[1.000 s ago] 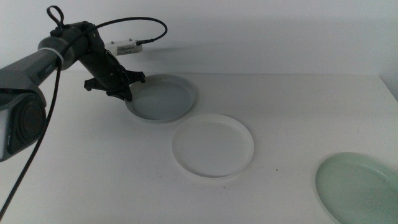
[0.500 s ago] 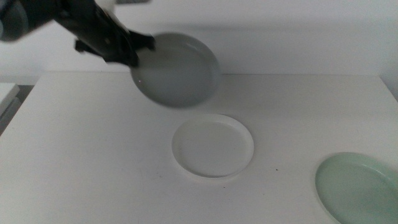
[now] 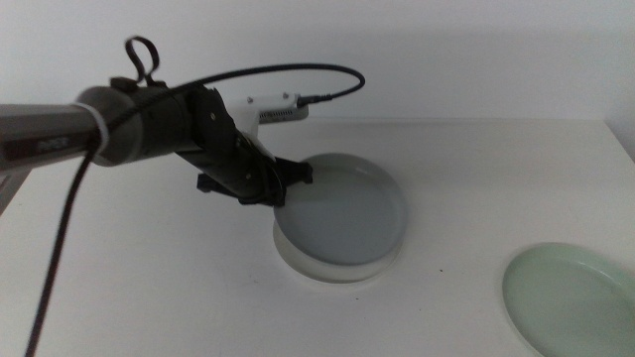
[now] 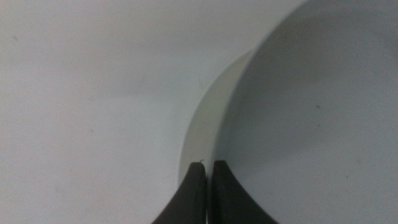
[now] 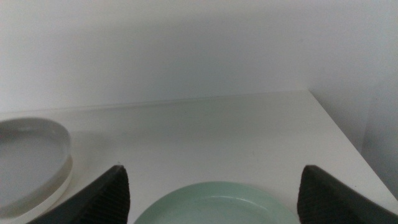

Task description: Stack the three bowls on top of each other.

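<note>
My left gripper is shut on the rim of the grey-blue bowl and holds it tilted just over the white bowl, whose rim shows under its near side. In the left wrist view the jaws pinch the grey-blue bowl's edge with the white bowl's rim beneath. The pale mint green bowl lies alone at the front right of the table. My right gripper is open above the green bowl in its wrist view and is out of the middle view.
A small white box with a black cable is mounted on my left arm above the gripper. The table's right edge is near the green bowl.
My left gripper lifted the grey-blue bowl from the back left of the table, carried it right and toward the front, and lowered it over the white bowl.
</note>
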`<action>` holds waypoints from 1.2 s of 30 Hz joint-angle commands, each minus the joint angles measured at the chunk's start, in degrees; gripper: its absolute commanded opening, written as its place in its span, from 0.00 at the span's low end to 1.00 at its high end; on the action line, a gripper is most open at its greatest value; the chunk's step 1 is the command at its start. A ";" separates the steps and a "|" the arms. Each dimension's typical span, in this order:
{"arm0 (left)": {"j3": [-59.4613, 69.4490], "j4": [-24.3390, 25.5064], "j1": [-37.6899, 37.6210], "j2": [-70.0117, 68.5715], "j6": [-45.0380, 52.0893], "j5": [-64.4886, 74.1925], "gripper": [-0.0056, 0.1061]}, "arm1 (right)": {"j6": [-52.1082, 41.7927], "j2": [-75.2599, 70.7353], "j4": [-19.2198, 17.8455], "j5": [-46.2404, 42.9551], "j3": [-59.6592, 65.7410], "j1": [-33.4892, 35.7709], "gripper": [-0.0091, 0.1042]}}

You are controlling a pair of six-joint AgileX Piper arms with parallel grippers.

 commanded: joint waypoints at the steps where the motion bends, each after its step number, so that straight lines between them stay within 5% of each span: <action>1: 0.13 -1.59 -0.10 0.97 -0.09 -1.07 0.03 | -0.35 -0.25 -0.36 -0.76 0.21 -0.51 0.90; 8: -0.12 -2.22 -0.10 2.40 0.78 -0.98 0.14 | -0.35 -0.25 -0.36 -0.76 0.21 -0.51 0.90; 12: -2.26 -2.22 0.29 0.35 8.15 3.63 0.44 | -0.35 -0.25 -0.36 -0.76 0.21 -0.51 0.90; 16: -3.38 -3.57 2.30 -5.96 10.23 10.71 0.90 | -0.35 -0.25 -0.36 -0.76 0.21 -0.51 0.90; 21: -3.14 -12.05 3.34 -21.75 22.62 20.78 0.89 | -0.35 -0.25 -0.36 -0.76 0.21 -0.51 0.90; 36: 1.34 -13.55 3.34 -57.52 21.77 32.16 0.89 | -0.35 -0.25 -0.36 -0.76 0.21 -0.51 0.90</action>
